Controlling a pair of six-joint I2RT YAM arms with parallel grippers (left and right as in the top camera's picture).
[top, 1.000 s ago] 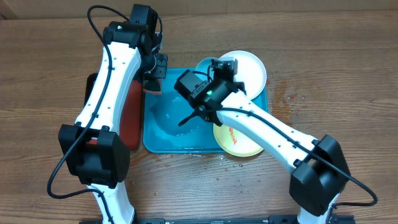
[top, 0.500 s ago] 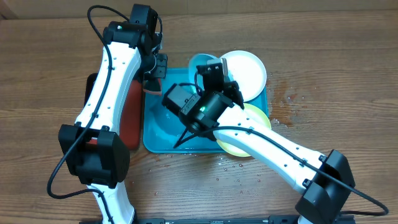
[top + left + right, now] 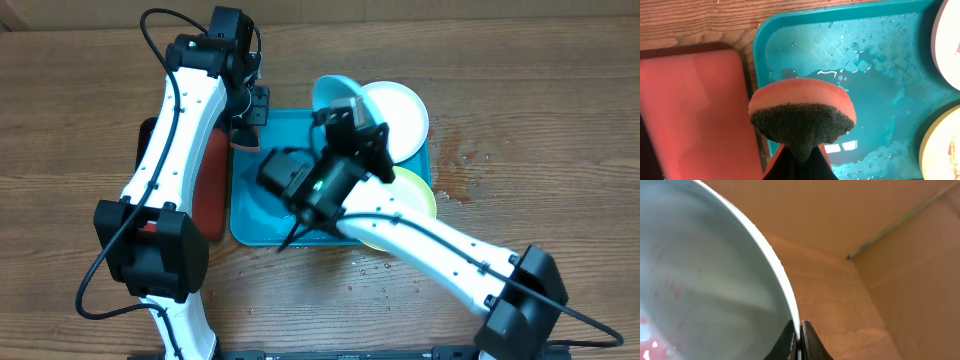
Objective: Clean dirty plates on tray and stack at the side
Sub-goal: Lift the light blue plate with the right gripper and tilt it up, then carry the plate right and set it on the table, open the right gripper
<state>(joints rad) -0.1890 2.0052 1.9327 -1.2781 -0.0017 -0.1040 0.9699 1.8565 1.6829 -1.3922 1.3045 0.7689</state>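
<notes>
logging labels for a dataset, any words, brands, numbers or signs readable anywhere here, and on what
None: no words, labels, brands, numbers or signs can be read in any view.
The red-orange marks on the white plate and the yellow-green plate are smears, not lettering.
No print shows on the sponge, the tray, the red tray or the pale blue plate.

**Wet wooden table carried two trays**

The brown wooden table [image 3: 520,120] bore the turquoise tray [image 3: 248,215], with the red tray [image 3: 213,190] just beside its left edge. Water droplets [image 3: 465,160] speckled the wood right of the turquoise tray. The yellow-green plate [image 3: 415,190] possibly overhung onto the table.
</notes>
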